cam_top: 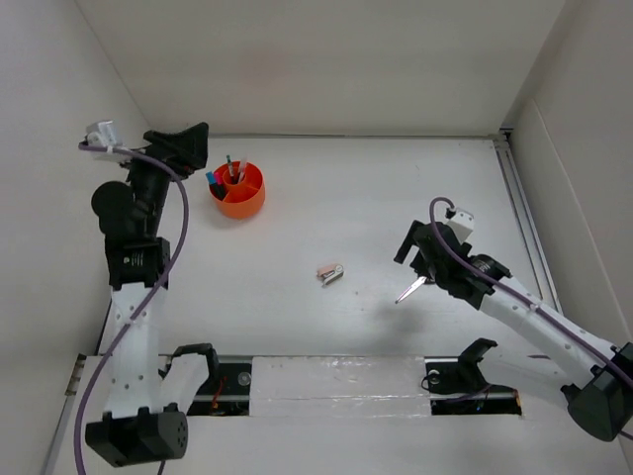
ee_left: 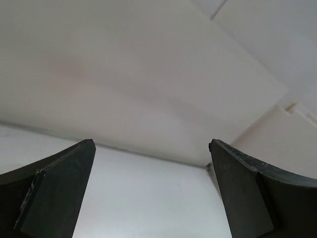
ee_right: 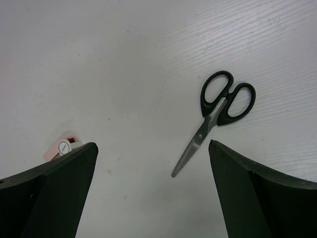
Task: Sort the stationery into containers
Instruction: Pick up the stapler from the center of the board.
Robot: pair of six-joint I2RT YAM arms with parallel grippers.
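We saw the right gripper spread wide above the scissors, gripping nothing. Our left gripper also stood apart and empty near the orange organiser

Plainly a robotics lab, set up as a closed test cell. Boxed in by plain white panels around a white table — with a left arm and a right arm bolted at its near edge, trailing purple cables.
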